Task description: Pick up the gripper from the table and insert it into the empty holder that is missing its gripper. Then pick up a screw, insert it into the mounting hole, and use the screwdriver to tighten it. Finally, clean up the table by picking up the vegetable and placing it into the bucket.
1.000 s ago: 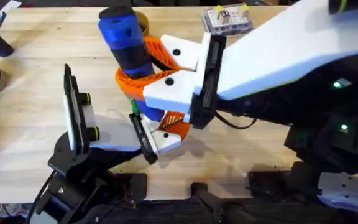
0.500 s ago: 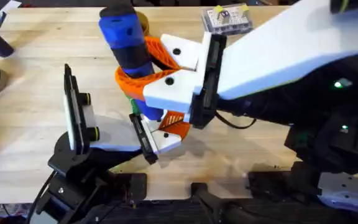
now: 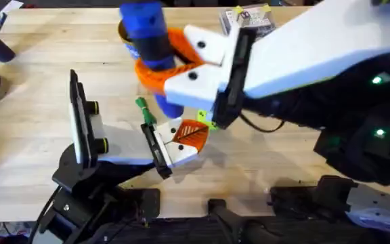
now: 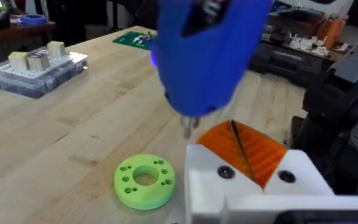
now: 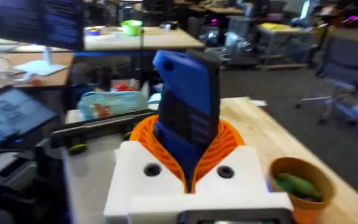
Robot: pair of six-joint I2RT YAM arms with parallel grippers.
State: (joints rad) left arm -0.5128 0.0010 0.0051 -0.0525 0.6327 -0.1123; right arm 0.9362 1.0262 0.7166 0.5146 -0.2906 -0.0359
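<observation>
The screwdriver (image 3: 149, 42) is clamped upright in the right end effector (image 3: 181, 64), above the tabletop (image 3: 276, 163) and beyond the holder (image 3: 124, 139). Its bit is hidden in the overhead view and is blurred in the left wrist view. The small orange finger pads are at the left end effector's far tip. A green vegetable (image 5: 297, 184) is seen inside the bucket (image 5: 302, 186), which is mostly covered by the arm from above. The left end effector is shut.
</observation>
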